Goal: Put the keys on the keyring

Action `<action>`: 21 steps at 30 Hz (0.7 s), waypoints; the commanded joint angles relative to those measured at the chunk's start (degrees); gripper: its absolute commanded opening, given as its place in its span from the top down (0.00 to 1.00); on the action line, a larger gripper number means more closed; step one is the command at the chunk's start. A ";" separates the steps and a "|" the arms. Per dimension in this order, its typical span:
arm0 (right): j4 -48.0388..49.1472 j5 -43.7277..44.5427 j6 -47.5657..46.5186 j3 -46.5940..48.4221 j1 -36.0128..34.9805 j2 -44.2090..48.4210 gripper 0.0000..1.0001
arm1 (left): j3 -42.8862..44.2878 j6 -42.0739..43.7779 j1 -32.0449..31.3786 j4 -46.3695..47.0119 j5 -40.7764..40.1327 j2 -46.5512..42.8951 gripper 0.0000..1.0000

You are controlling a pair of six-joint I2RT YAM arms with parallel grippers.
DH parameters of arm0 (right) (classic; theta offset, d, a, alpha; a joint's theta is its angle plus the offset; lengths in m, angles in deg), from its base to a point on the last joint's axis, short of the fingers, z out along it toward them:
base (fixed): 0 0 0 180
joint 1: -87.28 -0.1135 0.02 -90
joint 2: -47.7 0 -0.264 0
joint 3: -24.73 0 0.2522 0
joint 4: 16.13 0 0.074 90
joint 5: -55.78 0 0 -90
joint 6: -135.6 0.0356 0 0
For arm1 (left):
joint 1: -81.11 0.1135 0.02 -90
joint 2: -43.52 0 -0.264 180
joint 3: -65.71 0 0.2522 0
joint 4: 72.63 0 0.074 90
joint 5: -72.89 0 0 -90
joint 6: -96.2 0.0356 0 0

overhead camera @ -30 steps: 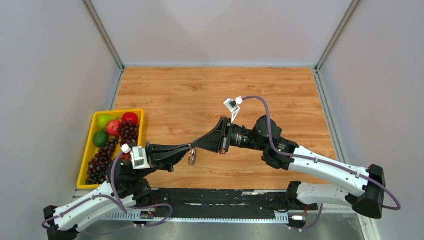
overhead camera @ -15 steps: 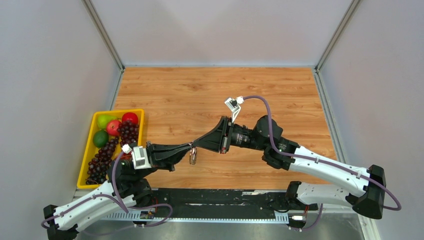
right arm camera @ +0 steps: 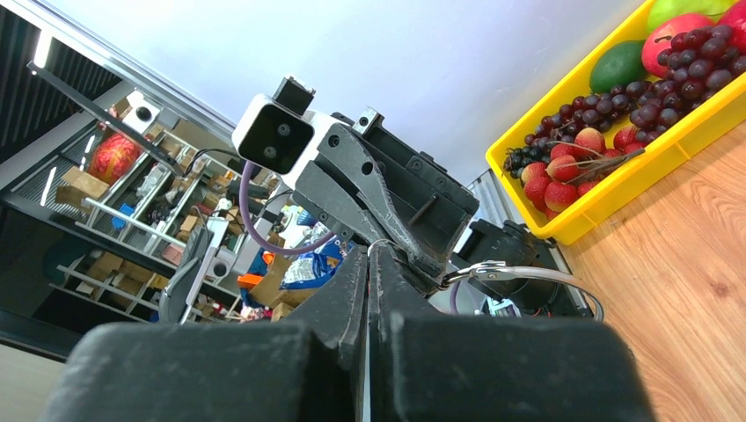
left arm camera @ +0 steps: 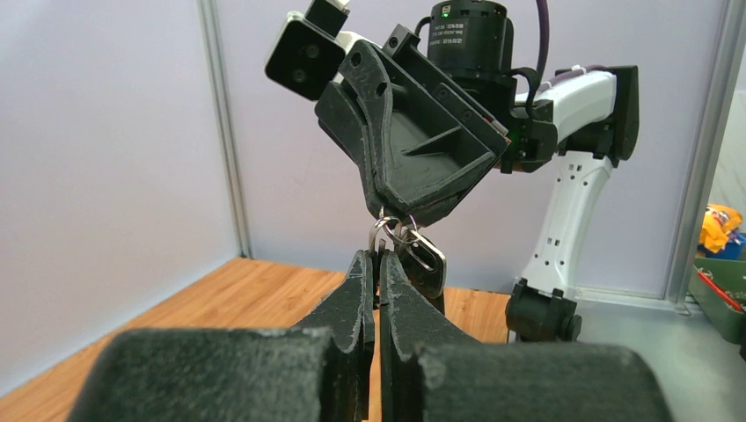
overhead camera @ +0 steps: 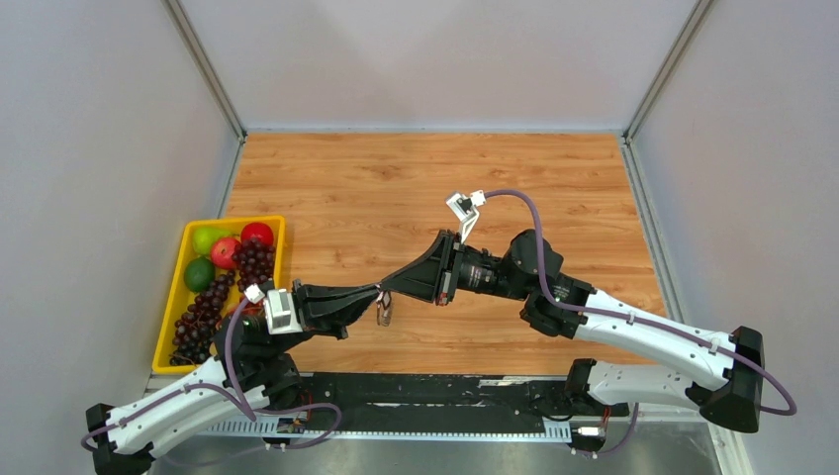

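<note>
The keyring (left arm camera: 383,231) is pinched by the left gripper (left arm camera: 376,258) at 6 o'clock and the right gripper (left arm camera: 398,214) at 12. The keys (left arm camera: 429,264) are hung at 4 o'clock

The keyring (left arm camera: 384,230) – a thin round silver wire ring – is shown held in the air above the near part of the wooden table (overhead camera: 396,188). It is pinched at the closed tips of the left gripper (left arm camera: 376,257) from below, and apparently also at those of the right gripper (left arm camera: 393,214) from above. The keys (left arm camera: 427,264) – a small bunch, one head looking dark – are seen hanging from the ring, just beside the left fingertips. Their number cannot be counted.
</note>
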 commanded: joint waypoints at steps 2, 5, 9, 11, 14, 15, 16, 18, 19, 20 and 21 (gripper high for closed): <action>2.17 -0.37 -0.18 3.36 -1.04 0.58 1.00 | 0.49 1.51 -0.15 -0.71 -1.42 1.43 0.97; 2.13 -0.24 -0.32 3.63 -1.14 0.42 1.00 | 0.45 1.37 -0.16 -0.93 -1.53 1.72 0.85; 2.18 -0.15 -0.43 3.79 -1.39 0.22 1.00 | 0.48 0.98 -0.15 -1.22 -1.11 1.75 0.67; 2.10 -0.02 -0.44 3.87 -1.40 0.22 1.00 | 0.56 0.90 -0.15 -1.39 -1.01 1.78 0.62; 2.09 0.03 -0.76 3.97 -1.49 0.22 1.00 | 0.58 0.66 -0.15 -1.71 -1.01 1.66 0.57; 2.00 0.03 -0.83 4.07 -1.60 0.29 1.00 | 0.60 0.64 -0.15 -1.76 -0.96 1.58 0.55; 2.00 0.08 -0.79 4.01 -1.59 0.33 1.00 | 0.61 0.57 -0.15 -1.92 -0.94 1.51 0.54; 1.92 0.19 -0.93 4.00 -1.63 0.40 1.00 | 0.57 0.49 -0.15 -2.06 -1.03 1.36 0.53; 1.91 0.20 -0.92 3.93 -1.65 0.46 1.00 | 0.47 0.46 -0.19 -2.07 -1.03 1.27 0.52; 1.91 0.20 -0.89 3.94 -1.67 0.49 1.00 | 0.45 0.40 -0.18 -2.15 -1.06 1.22 0.51; 1.91 0.20 -0.93 3.97 -1.59 0.48 1.00 | 0.44 0.36 -0.16 -2.16 -1.09 1.23 0.51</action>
